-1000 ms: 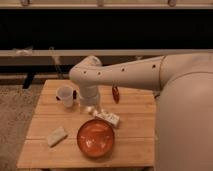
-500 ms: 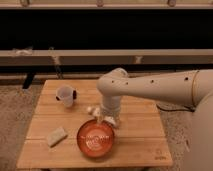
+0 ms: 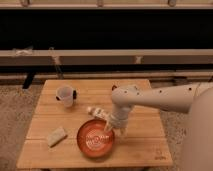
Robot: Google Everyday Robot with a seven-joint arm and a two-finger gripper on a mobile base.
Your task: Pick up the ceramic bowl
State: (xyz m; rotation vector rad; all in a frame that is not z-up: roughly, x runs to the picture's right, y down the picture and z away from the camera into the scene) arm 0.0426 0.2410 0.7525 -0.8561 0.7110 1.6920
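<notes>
The ceramic bowl (image 3: 95,139) is a wide, shallow, glossy orange-red bowl with a darker rim, resting on the front middle of the wooden table (image 3: 140,145). My gripper (image 3: 111,127) reaches down from the white arm (image 3: 160,98) and sits at the bowl's right rim. A translucent plastic cup (image 3: 65,95) stands at the table's back left.
A pale sponge-like block (image 3: 56,135) lies at the front left of the table. A small wrapped item (image 3: 97,113) lies just behind the bowl. A small dark object (image 3: 75,94) sits beside the cup. A long bench or rail (image 3: 100,55) runs behind the table.
The arm has swung rightward and lowered. The gripper has moved from above the bowl's back edge down to its right rim. The bowl has not moved.
</notes>
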